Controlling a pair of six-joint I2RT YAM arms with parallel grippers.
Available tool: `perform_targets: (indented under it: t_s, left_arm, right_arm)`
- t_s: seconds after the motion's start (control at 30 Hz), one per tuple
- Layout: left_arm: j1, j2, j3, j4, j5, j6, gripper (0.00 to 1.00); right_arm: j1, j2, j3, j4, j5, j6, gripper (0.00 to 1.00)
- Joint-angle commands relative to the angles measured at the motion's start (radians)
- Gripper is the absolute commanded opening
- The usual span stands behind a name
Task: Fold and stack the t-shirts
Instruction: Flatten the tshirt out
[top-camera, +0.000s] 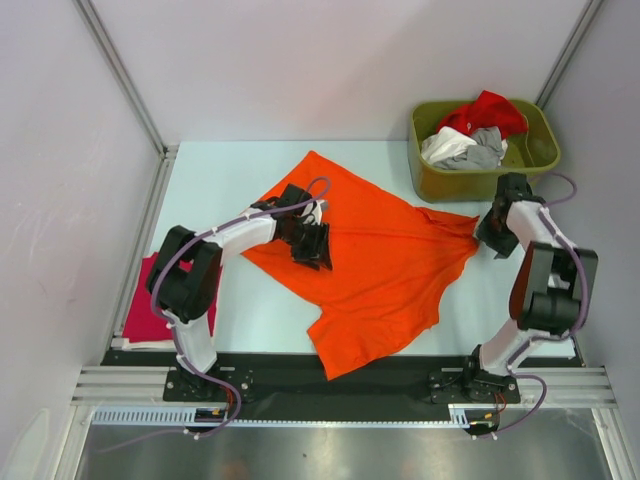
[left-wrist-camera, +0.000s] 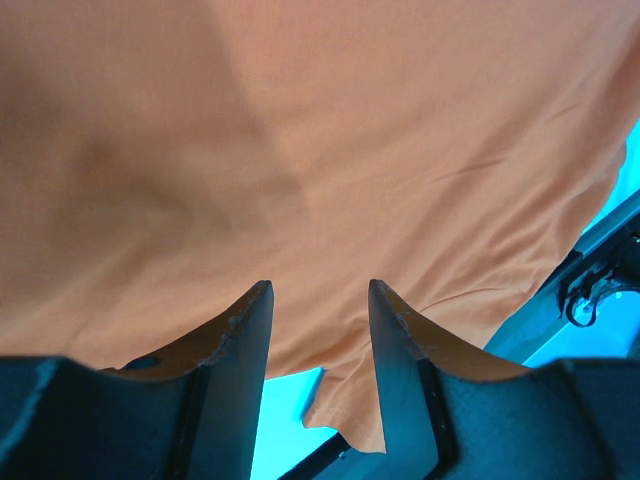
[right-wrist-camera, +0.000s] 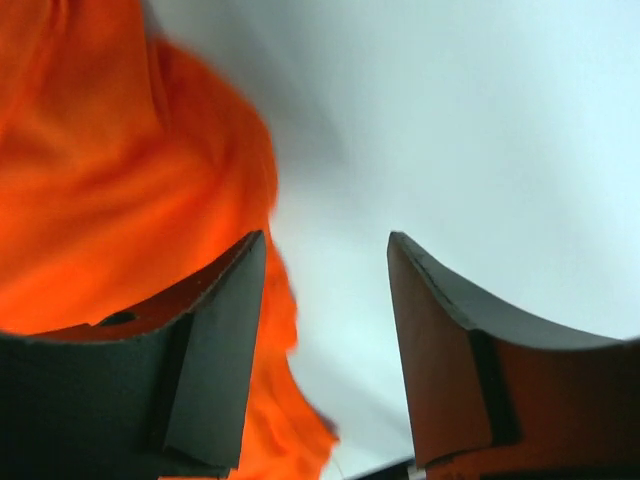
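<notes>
A large bright orange t-shirt (top-camera: 375, 265) lies spread and rumpled across the middle of the table. My left gripper (top-camera: 312, 243) hovers over the shirt's left part, jaws open, nothing between them; the left wrist view shows the orange cloth (left-wrist-camera: 330, 150) close under the fingers. My right gripper (top-camera: 492, 235) is open at the shirt's right tip, whose edge (right-wrist-camera: 110, 200) lies beside its left finger, not gripped. A magenta-red t-shirt (top-camera: 140, 305) lies folded at the left edge. Red (top-camera: 487, 110), white (top-camera: 445, 145) and grey (top-camera: 485, 150) tees sit in the bin.
An olive-green plastic bin (top-camera: 430, 175) stands at the back right, just behind my right gripper. White walls enclose the table on three sides. A black rail (top-camera: 330, 385) runs along the near edge by the arm bases.
</notes>
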Motion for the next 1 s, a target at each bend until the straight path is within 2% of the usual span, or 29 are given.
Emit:
perform_targets:
  t_s: [0.0,0.03,0.13,0.27,0.37,0.47,0.53,0.7,0.83,0.93,0.97]
  left_arm:
    - [0.004,-0.057,-0.014,0.026,0.010,0.010,0.49]
    - [0.004,-0.057,-0.015,0.028,0.013,0.009,0.49]
    - [0.004,-0.057,-0.011,0.031,0.025,0.001,0.49]
    - [0.004,-0.057,-0.001,0.031,0.039,-0.007,0.49]
    - [0.002,-0.064,-0.017,0.037,0.051,-0.027,0.48]
    - [0.001,-0.101,-0.064,0.055,0.054,-0.042,0.49]
    - [0.001,-0.136,-0.107,0.069,0.056,-0.054,0.49]
    - [-0.001,-0.195,-0.185,0.083,0.051,-0.059,0.49]
    - [0.001,-0.222,-0.202,0.084,0.053,-0.056,0.48]
    - [0.001,-0.232,-0.201,0.084,0.048,-0.050,0.49]
    - [0.001,-0.238,-0.199,0.083,0.045,-0.045,0.49]
  right_arm:
    - [0.017,-0.212,-0.100,-0.182,-0.114,0.059,0.57]
    - [0.032,-0.302,-0.166,-0.199,-0.173,0.076,0.57]
    - [0.073,-0.429,-0.269,-0.239,-0.309,0.102,0.59]
    - [0.130,-0.591,-0.462,-0.216,-0.400,0.150,0.60]
    - [0.191,-0.602,-0.544,-0.201,-0.454,0.173,0.59]
    - [0.297,-0.618,-0.595,-0.195,-0.437,0.229,0.56]
    - [0.322,-0.647,-0.625,-0.172,-0.422,0.272,0.54]
    - [0.330,-0.664,-0.622,-0.121,-0.403,0.288,0.49]
    - [0.330,-0.598,-0.658,-0.084,-0.385,0.295,0.46]
    - [0.330,-0.570,-0.668,-0.069,-0.354,0.312,0.42]
    - [0.331,-0.564,-0.668,-0.067,-0.347,0.323,0.36]
